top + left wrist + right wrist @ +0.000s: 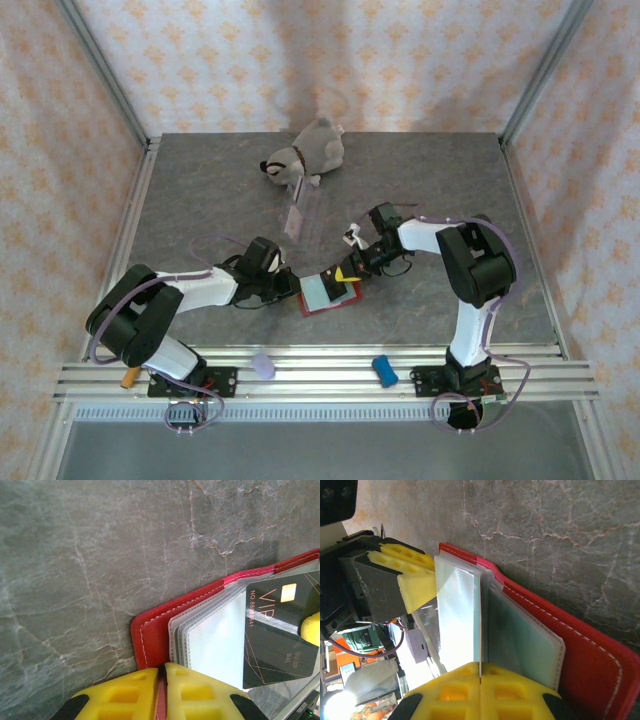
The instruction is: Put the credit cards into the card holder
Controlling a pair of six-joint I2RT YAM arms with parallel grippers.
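Note:
The red card holder [318, 306] lies open on the table, its clear pockets fanned out. My left gripper [162, 667] is part open around the holder's red cover [152, 640] at its left edge. My right gripper [480, 666] is shut on a black credit card [280, 635] printed VIP with a gold chip. That card stands edge-on [480, 630] over the pockets, tilted, its far end against a pale pocket [220, 640]. A teal-green card [525, 640] sits inside a pocket beside it. From above, the left gripper [292, 287] and right gripper [352, 268] flank the holder.
A grey plush toy [305, 155] lies at the back of the table, with a clear plastic case [297, 212] in front of it. On the near rail sit a purple object [262, 365], a blue object [384, 371] and an orange one [130, 378].

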